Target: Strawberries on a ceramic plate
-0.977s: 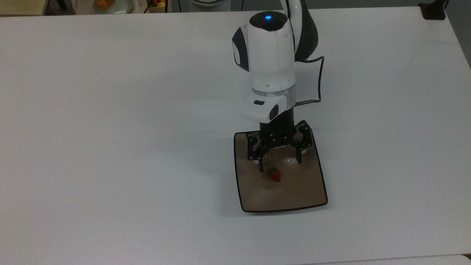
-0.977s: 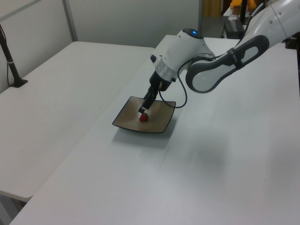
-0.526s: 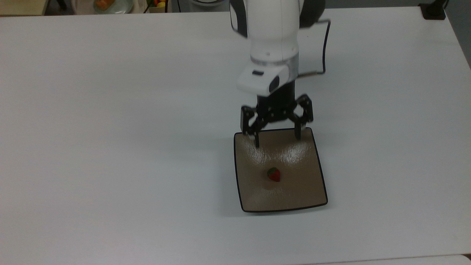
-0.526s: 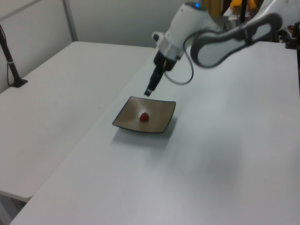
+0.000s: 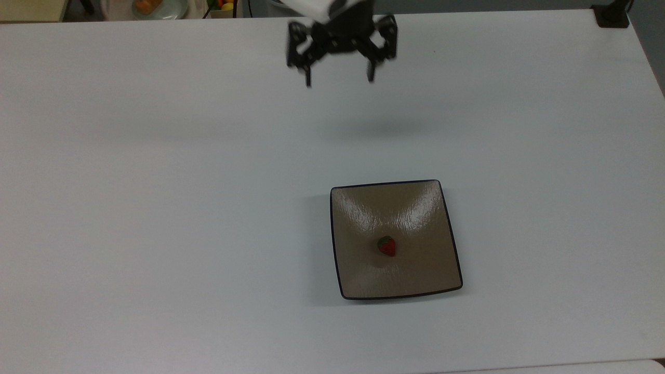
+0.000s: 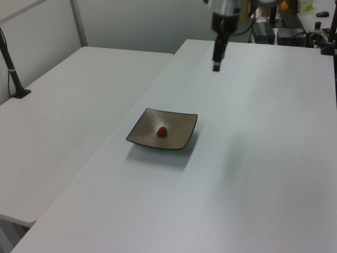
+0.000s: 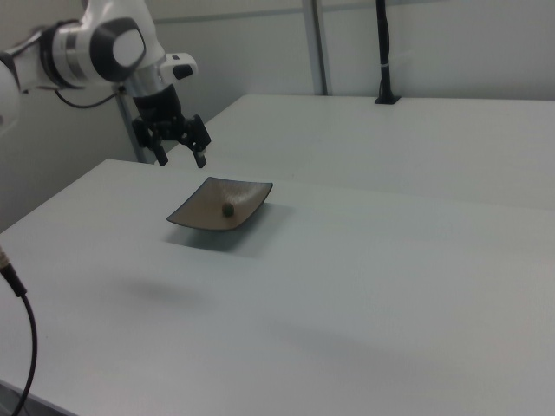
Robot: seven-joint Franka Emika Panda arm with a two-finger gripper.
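Strawberry (image 5: 386, 246) lies near centre of ceramic plate (image 5: 415, 280), on white table (image 5: 156, 208). Gripper (image 5: 338, 80) empty, fingers spread, high & well apart from plate. Placement looks done; next: retreat/home, no regrasp needed

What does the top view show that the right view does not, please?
Top view alone: the strawberry's red flesh and green cap, and dishes of food past the table's far edge. Fuller in right view: the white arm carrying the tool, and a black post. Both: the open, empty tool away from the ceramic plate.
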